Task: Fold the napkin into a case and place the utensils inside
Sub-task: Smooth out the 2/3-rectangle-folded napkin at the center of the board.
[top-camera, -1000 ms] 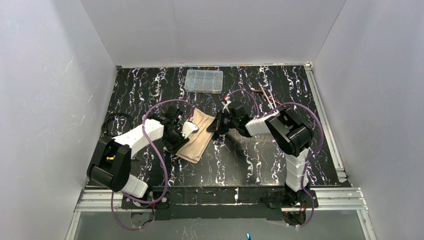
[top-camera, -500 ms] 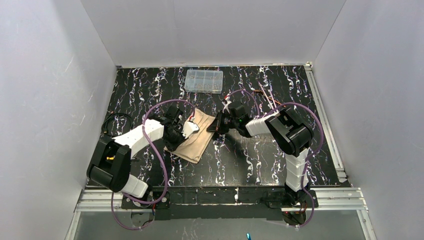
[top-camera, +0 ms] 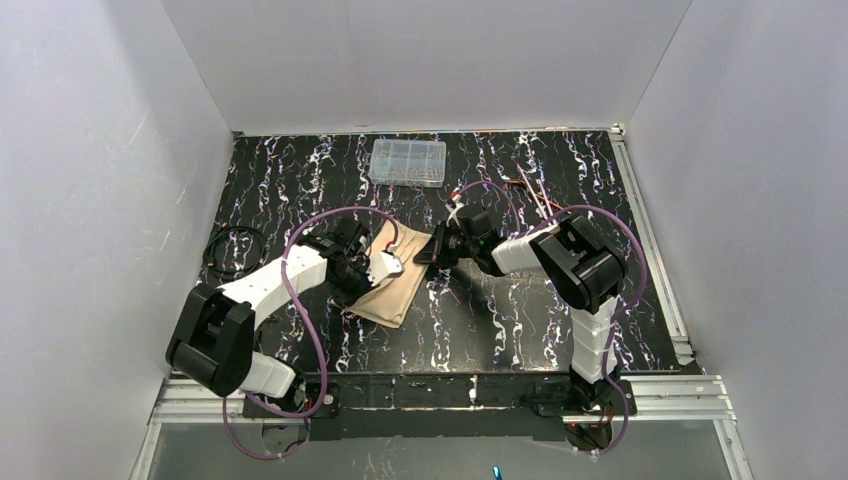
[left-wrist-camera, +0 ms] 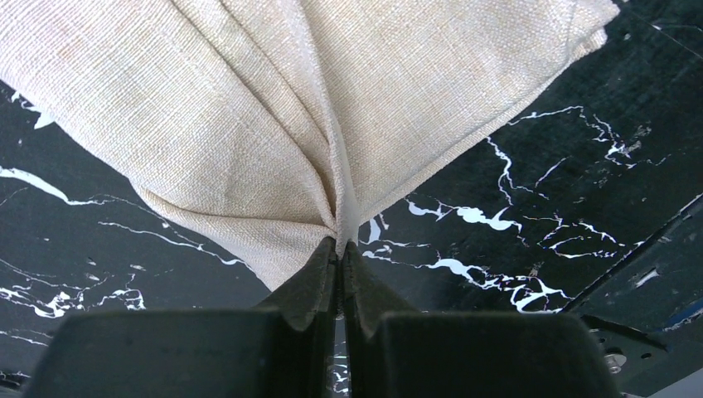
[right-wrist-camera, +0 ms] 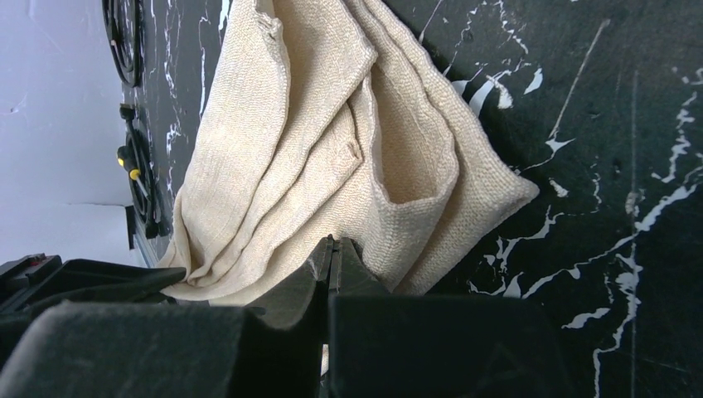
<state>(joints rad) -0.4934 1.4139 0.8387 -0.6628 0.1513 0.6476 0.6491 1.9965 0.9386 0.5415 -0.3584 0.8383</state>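
The beige napkin (top-camera: 398, 282) lies bunched in folds on the black marbled table, between my two grippers. My left gripper (top-camera: 380, 266) sits at its left side, shut on a pinched fold of the napkin (left-wrist-camera: 249, 116), which fans out from the fingertips (left-wrist-camera: 319, 269). My right gripper (top-camera: 430, 250) is at the cloth's upper right corner, jaws shut on an edge of the napkin (right-wrist-camera: 290, 166). Thin copper-coloured utensils (top-camera: 538, 198) lie on the table behind the right arm, apart from the cloth.
A clear plastic compartment box (top-camera: 408, 162) stands at the back centre. A black cable coil (top-camera: 228, 250) lies at the left wall, also seen as the coil (right-wrist-camera: 137, 170) past the napkin. Metal rails (top-camera: 655, 250) border the table's right and front.
My left gripper closed on the napkin's left side and shifted right, drawing the cloth in so it looks narrower. The right gripper has not moved.
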